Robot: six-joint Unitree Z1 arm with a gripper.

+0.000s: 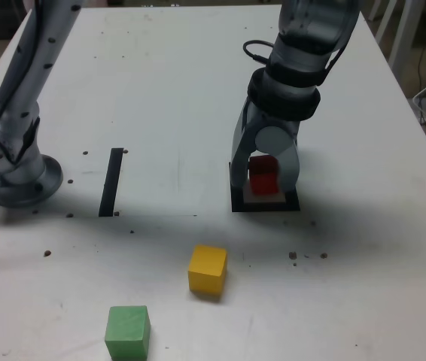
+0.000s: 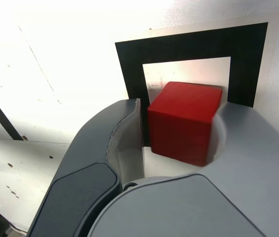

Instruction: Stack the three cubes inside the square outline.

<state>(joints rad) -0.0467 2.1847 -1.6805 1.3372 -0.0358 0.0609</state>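
Jaws slightly apart around red cube (image 2: 184,121), cube inside square outline (image 2: 189,44) on table (image 1: 175,98).

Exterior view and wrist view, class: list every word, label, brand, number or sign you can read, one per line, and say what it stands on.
None: no readable text in either view.
The red cube, yellow cube and green cube have plain faces.
The square outline and the black tape strip are plain tape, not signs.
The arm and hand show no readable brand.
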